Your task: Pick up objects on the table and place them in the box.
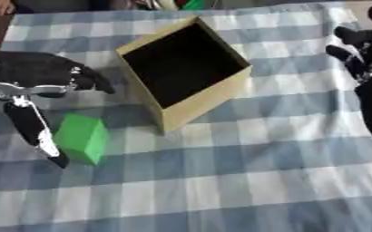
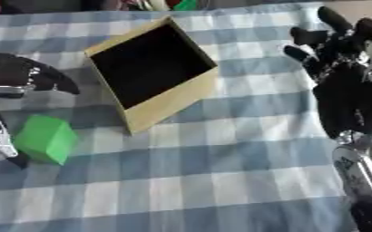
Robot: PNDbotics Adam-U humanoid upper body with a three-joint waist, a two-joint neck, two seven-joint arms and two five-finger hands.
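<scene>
The green block [image 1: 82, 138] lies on the checked desk [image 1: 245, 181], just below and to the left of the box [image 1: 183, 68], near its lower-left corner but not touching it. It looks like a rigid, plain-faced cube, probably light and smooth, so it could slip; taking it across two opposite flat faces seems the best hold. The left hand [image 1: 30, 79] is to the left of the box, spread and grasping nothing, with one long finger reaching down beside the block's left face, touching or nearly so. The right hand [image 2: 344, 68] hovers well to the right of the box, fingers straight and released. The box stands open, its dark inside apparently empty. Its near wall rises between block and opening, so the block must be lifted over the rim.
</scene>
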